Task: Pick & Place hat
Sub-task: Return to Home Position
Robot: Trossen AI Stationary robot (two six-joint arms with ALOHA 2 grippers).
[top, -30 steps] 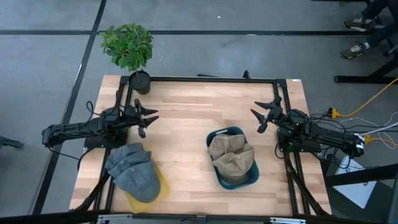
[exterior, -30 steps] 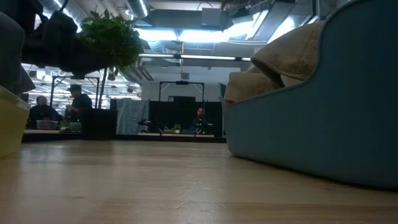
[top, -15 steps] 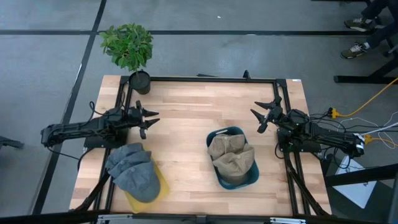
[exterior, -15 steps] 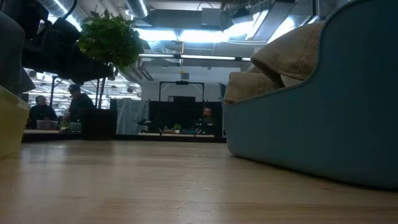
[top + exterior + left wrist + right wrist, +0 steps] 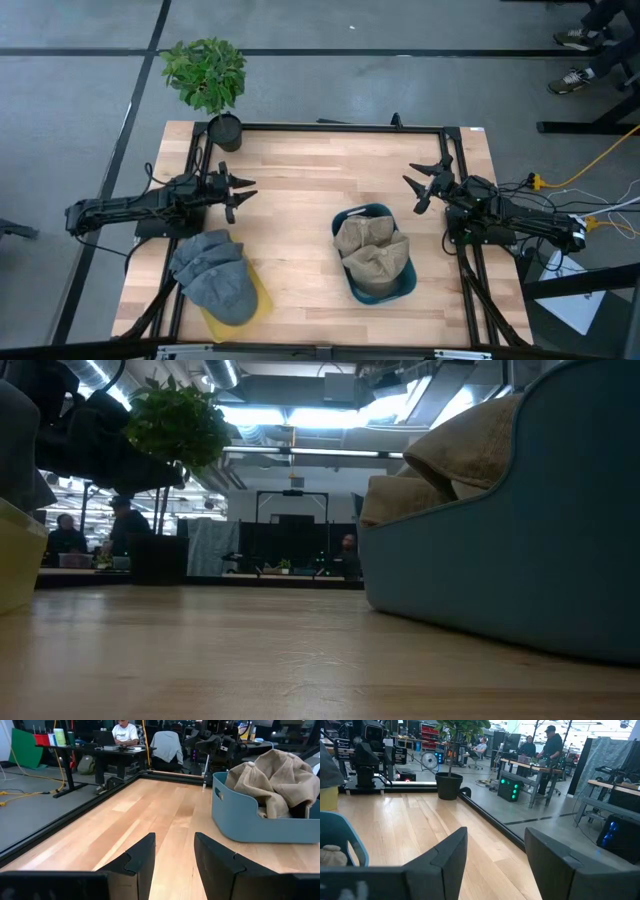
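Several grey hats (image 5: 212, 275) lie piled on a yellow container (image 5: 258, 298) at the table's near left. A blue bin (image 5: 400, 285) at the near middle holds tan hats (image 5: 372, 252), which also show in the left wrist view (image 5: 272, 777). My left gripper (image 5: 240, 192) hovers open over the left of the table, level, pointing toward the bin, with nothing between its fingers (image 5: 142, 855). My right gripper (image 5: 412, 193) hovers open at the right side, pointing toward the table's left, also empty (image 5: 495, 832).
A potted plant (image 5: 205, 75) stands at the far left corner, its pot (image 5: 448, 785) on the table. A black frame rail (image 5: 340, 127) runs along the table's edges. Bare wood lies between the two grippers. People sit and stand at desks beyond the table.
My left gripper has tipped slightly; in the low view its dark shape reaches lower and farther toward the plant than before. The hats, the containers and my right gripper have kept still.
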